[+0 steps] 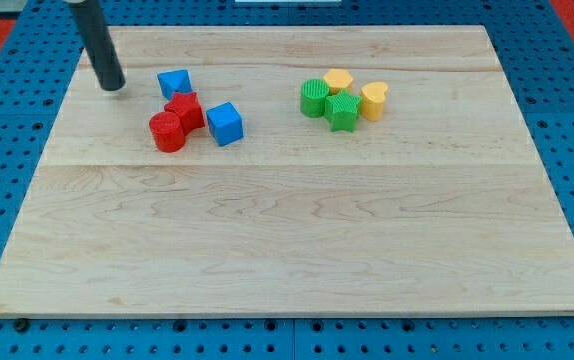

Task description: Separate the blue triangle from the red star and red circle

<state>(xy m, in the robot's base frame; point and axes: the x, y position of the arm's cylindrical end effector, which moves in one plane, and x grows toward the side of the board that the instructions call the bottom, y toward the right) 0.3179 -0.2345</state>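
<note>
The blue triangle (174, 83) lies at the upper left of the wooden board (287, 230). It touches the red star (186, 109) just below it. The red circle (167, 131) sits against the star's lower left side. A blue cube (224, 123) sits to the right of the star, close beside it. My tip (113, 85) rests on the board to the left of the blue triangle, a short gap away, not touching any block.
A second cluster lies at the upper right: a green circle (315, 98), a green star (343, 111), a yellow block (338, 80) and a yellow heart (373, 100). Blue pegboard (7, 150) surrounds the board.
</note>
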